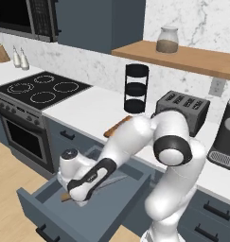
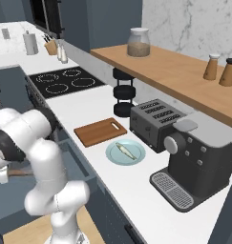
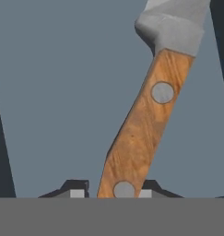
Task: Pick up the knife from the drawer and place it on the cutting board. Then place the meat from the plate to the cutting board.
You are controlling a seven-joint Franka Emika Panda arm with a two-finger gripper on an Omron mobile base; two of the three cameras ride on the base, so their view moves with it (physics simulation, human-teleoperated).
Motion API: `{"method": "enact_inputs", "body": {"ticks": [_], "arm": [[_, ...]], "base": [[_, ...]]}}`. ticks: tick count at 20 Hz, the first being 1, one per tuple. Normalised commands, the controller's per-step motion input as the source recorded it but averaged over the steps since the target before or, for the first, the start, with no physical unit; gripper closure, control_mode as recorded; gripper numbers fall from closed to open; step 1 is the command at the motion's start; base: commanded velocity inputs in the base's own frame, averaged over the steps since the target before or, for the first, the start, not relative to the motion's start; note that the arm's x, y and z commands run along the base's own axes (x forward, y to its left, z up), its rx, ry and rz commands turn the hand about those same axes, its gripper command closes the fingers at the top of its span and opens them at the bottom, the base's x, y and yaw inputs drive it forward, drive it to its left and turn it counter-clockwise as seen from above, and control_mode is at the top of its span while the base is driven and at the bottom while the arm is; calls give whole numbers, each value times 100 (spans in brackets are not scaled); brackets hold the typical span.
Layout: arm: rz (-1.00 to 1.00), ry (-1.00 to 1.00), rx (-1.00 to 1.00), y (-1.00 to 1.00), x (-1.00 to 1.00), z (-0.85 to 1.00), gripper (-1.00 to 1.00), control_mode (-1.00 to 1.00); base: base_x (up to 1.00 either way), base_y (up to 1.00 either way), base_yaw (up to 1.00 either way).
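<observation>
since the knife (image 3: pixel 145 133) lies flat in the open drawer (image 1: pixel 50 205), stiff, light, top-heavy toward its blade, the gripper (image 3: pixel 111 191) is around the wooden handle's middle; a hold nearer the blade would balance better.

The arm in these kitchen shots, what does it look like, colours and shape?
The arm is built of glossy white, rounded segments with smooth bulbous shells. Dark grey to black bands ring its joints, and one joint has a pale grey round cap. A black strip runs along the link nearest the hand. The gripper has small dark tips with light grey pads.
</observation>
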Motion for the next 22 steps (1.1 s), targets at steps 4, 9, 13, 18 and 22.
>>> {"method": "enact_inputs", "body": {"ticks": [4,9,13,18,22], "arm": [[0,-3,0,2,-53,100,100,-100],[0,0,0,-7,6,100,100,-100],[0,0,0,-27,40,100,100,-100],[3,0,0,-17,44,92,100,-100],[3,0,0,-35,52,44,100,-100]], "base": [[0,0,0],[0,0,0],[0,0,0],[0,0,0],[0,0,0]]}}
